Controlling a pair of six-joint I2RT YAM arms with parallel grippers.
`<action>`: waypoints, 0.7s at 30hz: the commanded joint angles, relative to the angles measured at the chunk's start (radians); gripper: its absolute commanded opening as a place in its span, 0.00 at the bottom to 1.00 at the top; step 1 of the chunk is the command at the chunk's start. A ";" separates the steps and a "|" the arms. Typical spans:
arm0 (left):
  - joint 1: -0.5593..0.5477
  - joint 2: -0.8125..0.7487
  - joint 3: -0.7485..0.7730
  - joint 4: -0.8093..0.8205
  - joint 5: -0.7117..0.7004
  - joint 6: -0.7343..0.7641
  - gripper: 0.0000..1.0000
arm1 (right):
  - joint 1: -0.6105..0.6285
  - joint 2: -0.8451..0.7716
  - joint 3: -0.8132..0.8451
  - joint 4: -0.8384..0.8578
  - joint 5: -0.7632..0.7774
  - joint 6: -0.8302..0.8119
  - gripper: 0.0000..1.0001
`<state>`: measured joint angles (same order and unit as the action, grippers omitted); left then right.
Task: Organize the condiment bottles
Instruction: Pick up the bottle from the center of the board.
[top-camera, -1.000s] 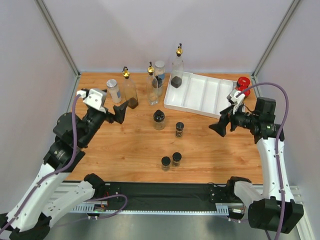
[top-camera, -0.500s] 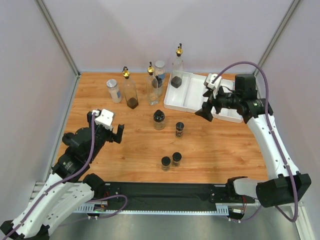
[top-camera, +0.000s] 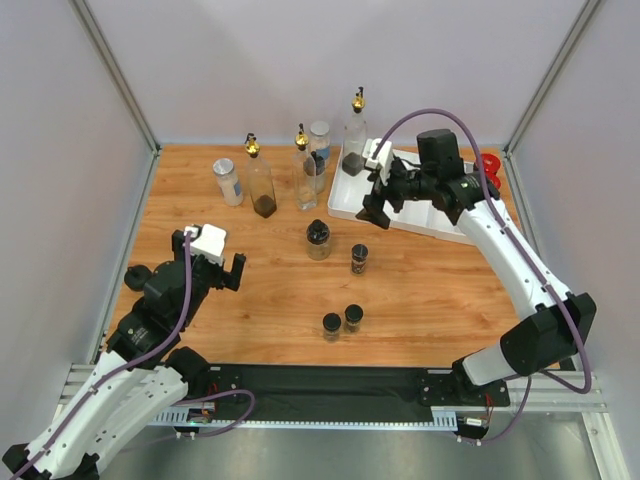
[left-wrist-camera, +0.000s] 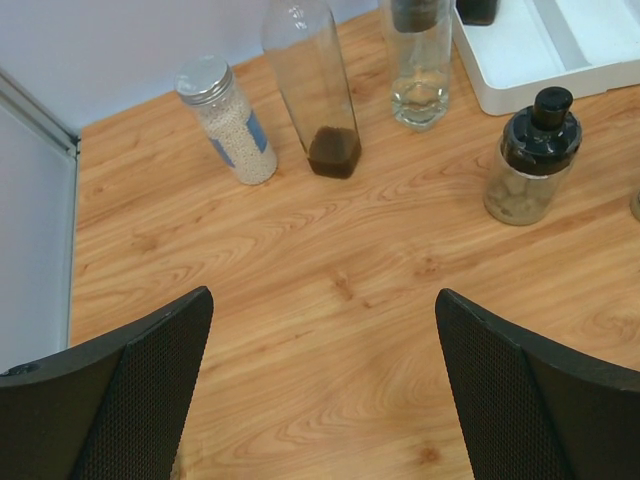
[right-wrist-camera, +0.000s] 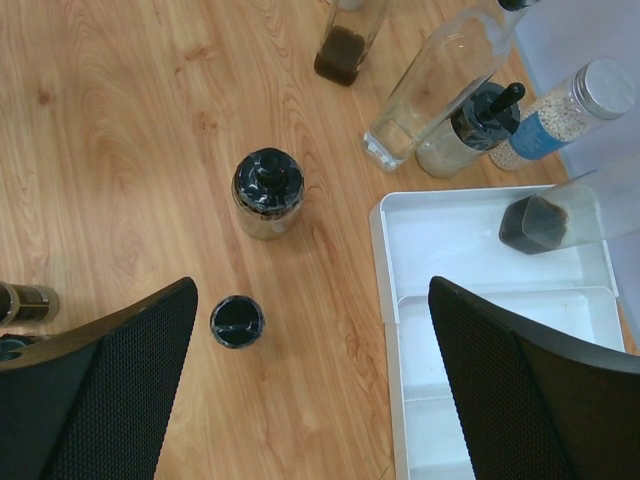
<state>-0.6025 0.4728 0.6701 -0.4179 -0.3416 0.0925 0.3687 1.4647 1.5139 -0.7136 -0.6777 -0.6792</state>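
Left gripper: fingers spread wide, empty, over bare table, lower left of top view. Right gripper: fingers spread wide, empty, above the near-left edge of the tray. Tray's left compartment holds one tall bottle. Other bottles stand upper centre; four small jars mid-table.

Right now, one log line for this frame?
left gripper open, empty | right gripper open, empty, hovering by white tray edge | gold-spouted bottle in tray | black-capped jars on table
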 joint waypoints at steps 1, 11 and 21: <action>-0.003 -0.011 -0.006 0.002 -0.030 0.019 1.00 | 0.022 0.019 0.043 0.084 0.052 -0.010 1.00; -0.003 -0.019 -0.012 -0.001 -0.046 0.030 1.00 | 0.050 0.072 0.065 0.134 0.079 0.029 1.00; -0.002 -0.019 -0.014 -0.002 -0.056 0.038 1.00 | 0.059 0.131 0.081 0.183 0.058 0.067 1.00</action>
<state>-0.6025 0.4606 0.6605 -0.4301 -0.3779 0.1078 0.4191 1.5780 1.5440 -0.5980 -0.6140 -0.6506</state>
